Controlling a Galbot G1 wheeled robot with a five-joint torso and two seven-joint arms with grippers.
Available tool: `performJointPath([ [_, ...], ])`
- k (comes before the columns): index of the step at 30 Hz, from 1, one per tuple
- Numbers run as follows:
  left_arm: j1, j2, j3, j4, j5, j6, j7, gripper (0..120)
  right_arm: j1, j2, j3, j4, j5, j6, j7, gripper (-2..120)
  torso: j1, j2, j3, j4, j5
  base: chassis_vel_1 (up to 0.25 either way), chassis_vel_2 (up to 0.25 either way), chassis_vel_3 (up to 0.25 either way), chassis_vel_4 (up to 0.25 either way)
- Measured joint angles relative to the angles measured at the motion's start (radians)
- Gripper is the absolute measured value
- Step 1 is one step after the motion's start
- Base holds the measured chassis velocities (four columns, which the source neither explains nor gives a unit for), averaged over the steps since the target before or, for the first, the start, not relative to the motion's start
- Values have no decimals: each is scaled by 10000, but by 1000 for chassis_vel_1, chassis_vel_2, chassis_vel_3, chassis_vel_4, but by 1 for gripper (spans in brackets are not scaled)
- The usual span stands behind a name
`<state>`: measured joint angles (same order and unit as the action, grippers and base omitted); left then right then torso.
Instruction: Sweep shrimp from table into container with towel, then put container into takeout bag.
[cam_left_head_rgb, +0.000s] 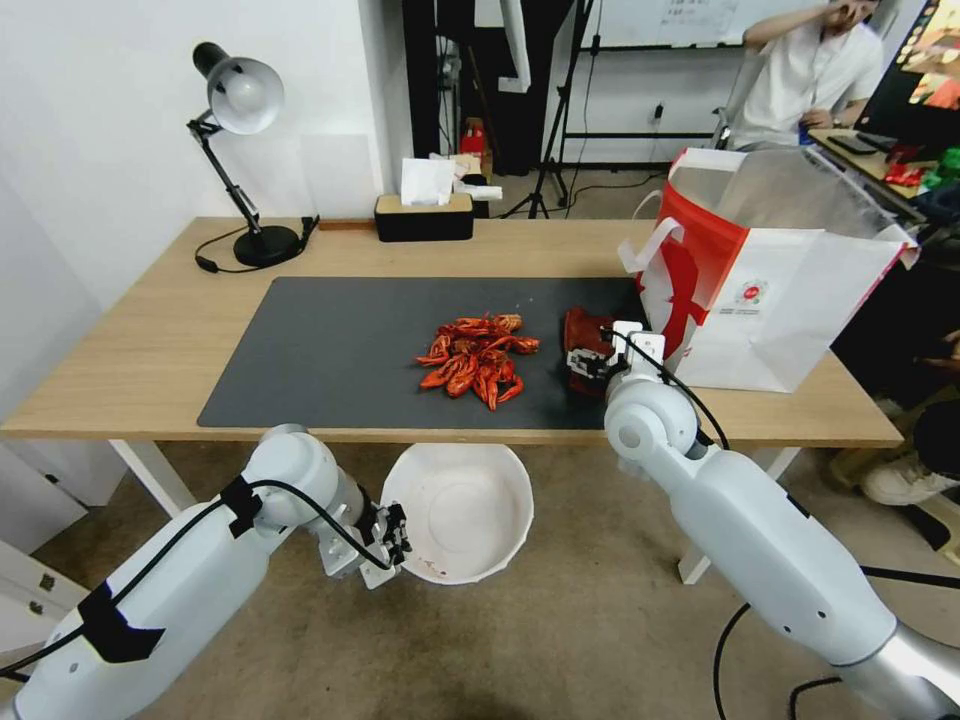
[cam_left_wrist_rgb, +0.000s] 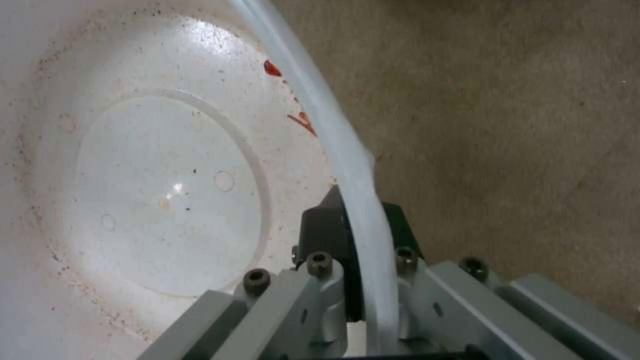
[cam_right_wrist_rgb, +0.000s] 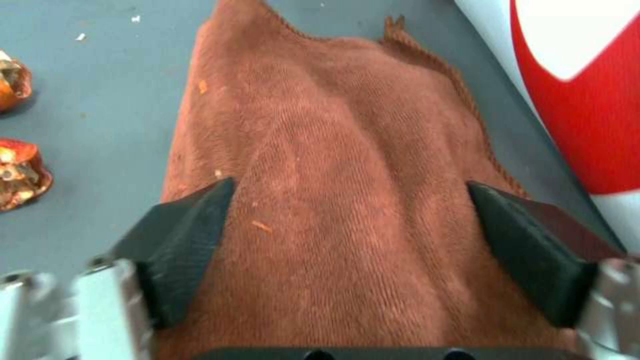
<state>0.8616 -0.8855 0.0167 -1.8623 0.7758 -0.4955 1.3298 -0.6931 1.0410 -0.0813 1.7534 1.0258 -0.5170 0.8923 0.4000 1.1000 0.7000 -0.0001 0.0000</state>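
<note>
A heap of red-orange shrimp (cam_left_head_rgb: 478, 360) lies on the dark mat (cam_left_head_rgb: 330, 350) of the table (cam_left_head_rgb: 150, 340). Just right of the heap is the rust-red towel (cam_left_head_rgb: 582, 332), and my right gripper (cam_left_head_rgb: 592, 368) is lowered onto it. In the right wrist view that gripper (cam_right_wrist_rgb: 350, 187) is open, its black fingers (cam_right_wrist_rgb: 193, 235) straddling the bunched towel (cam_right_wrist_rgb: 333, 125), with shrimp (cam_right_wrist_rgb: 20, 172) at the edge. My left gripper (cam_left_head_rgb: 392, 540) holds the white container (cam_left_head_rgb: 462, 510) below the table's front edge, in front of the heap. It (cam_left_wrist_rgb: 357, 210) is shut on the rim of the container (cam_left_wrist_rgb: 167, 190).
The red and white takeout bag (cam_left_head_rgb: 770, 290) stands open at the table's right end, close to the towel. A black desk lamp (cam_left_head_rgb: 245, 150) and a black tissue box (cam_left_head_rgb: 423, 216) stand along the back edge. Bare mat lies left of the shrimp.
</note>
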Motion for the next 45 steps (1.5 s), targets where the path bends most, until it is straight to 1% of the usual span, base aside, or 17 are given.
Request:
performJointPath([
  [8,22,5,30,54,-17,-47,-82,0,-87,-80,85,106,359,154,59,59,-2,0,-1,-1,-2,0,0,0,0],
  [10,20,-1,43,58,-3,-66,-159,0,-55,-124,54,140,610,304,155,48,-2,0,0,-2,-2,0,0,0,0],
  [15,32,-7,24,65,10,-86,-248,0,-50,-212,-1,164,837,483,158,33,-2,1,-1,0,-2,0,0,0,0],
  [18,96,-1,-24,87,20,-122,-384,0,-64,-334,-69,220,941,592,-55,19,-1,1,-1,0,0,0,0,0,0],
  [22,120,14,-40,93,39,-155,-433,0,-42,-431,-109,249,1012,634,-278,10,-1,0,0,1,1,0,0,0,0],
  [25,123,49,-59,58,46,-191,-487,0,-77,-647,-127,276,692,771,-1498,7,-1,-1,2,1,5,0,0,0,0],
  [26,123,49,-59,58,46,-191,-487,0,-77,-647,-127,276,692,771,-1498,7,-1,-1,2,1,5,0,0,0,0],
  [27,111,80,-75,27,47,-198,-503,0,-92,-870,-134,271,-343,1087,-3000,7,0,-1,2,3,4,0,0,0,0],
  [28,105,95,-77,25,53,-203,-504,0,-47,-1027,-141,193,-1207,1515,-3961,7,0,-1,2,1,3,0,0,0,0],
  [29,105,95,-77,25,53,-203,-504,0,-47,-1027,-141,193,-1207,1515,-3961,7,0,-1,2,1,3,0,0,0,0],
  [31,97,105,-65,51,111,-241,-506,0,357,-1384,-237,-249,-3370,2276,-6186,7,-1,0,2,-1,1,0,0,0,0],
  [32,97,103,-49,71,155,-254,-509,0,572,-1483,-313,-470,-4015,2607,-6773,7,-1,0,2,-3,4,0,0,0,0],
  [33,97,103,-49,71,155,-254,-509,0,572,-1483,-313,-470,-4015,2607,-6773,7,-1,0,2,-3,4,0,0,0,0],
  [34,97,64,-29,124,285,-299,-528,0,1188,-1644,-496,-1039,-5242,3370,-8087,7,1,-1,3,-2,2,0,0,0,0],
  [35,95,27,-18,168,343,-330,-557,0,1662,-1717,-716,-1453,-5803,3869,-8773,7,1,-1,2,2,-4,0,0,0,0],
  [42,61,-17,36,285,470,-406,-671,0,3911,-1724,-2111,-3199,-6521,4746,-10653,7,2,0,1,1,-3,0,0,0,0],
  [45,40,-28,38,325,513,-418,-689,0,5174,-1481,-2987,-4258,-7467,5004,-11834,7,1,0,2,2,-2,0,0,0,0],
])
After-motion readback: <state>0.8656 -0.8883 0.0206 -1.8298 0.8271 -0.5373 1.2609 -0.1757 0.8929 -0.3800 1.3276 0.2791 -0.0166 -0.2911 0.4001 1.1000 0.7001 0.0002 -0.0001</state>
